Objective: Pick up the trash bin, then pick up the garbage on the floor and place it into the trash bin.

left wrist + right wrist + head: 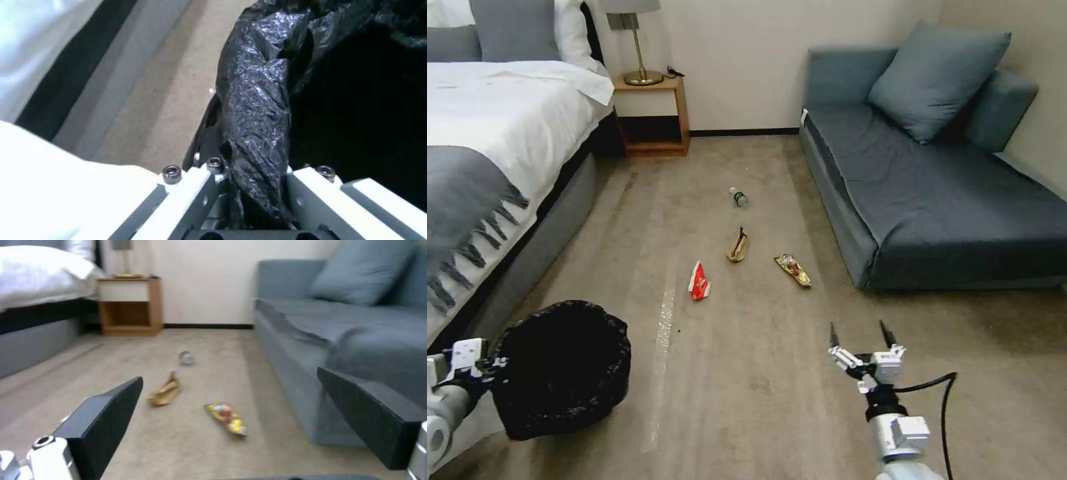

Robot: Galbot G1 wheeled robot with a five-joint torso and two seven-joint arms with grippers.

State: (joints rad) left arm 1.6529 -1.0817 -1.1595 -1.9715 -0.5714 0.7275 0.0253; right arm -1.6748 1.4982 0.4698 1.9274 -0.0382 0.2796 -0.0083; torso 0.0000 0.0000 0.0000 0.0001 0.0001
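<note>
Plastic is being pinched hard at the left gripper (pixel 256 200): its white fingers (pixel 311 190) are being pressed together on a fold of crinkled black bag at the rim of the trash bin (pixel 560 367). In the head view the left gripper (pixel 490 365) is being seen low at the robot's left, beside the bed (pixel 494 133), and the bin is being held there with its dark mouth tipped toward the camera. Whether the bin is being carried fully clear of the carpet (pixel 747 373) cannot be told.

Over on the robot's right, the right gripper (pixel 859 333) is being held out over bare carpet with its two dark fingers (pixel 106 416) spread wide apart and nothing being gripped between them. It is being kept well short of the litter.

Four pieces of garbage are being left lying on the floor ahead, between the bed and the grey-blue sofa (pixel 947 193). The red-and-white packet (pixel 698 282) is being seen nearest the robot. Just beyond it the tan wrapper (pixel 738 246) is lying, with the gold-brown packet (pixel 793 270) to its right, nearer the sofa. Farthest off, the small bottle (pixel 739 197) is lying on its side, well apart from the others. Behind it all, a wooden nightstand (pixel 654 113) with a brass lamp (pixel 640 40) is being seen against the wall.
</note>
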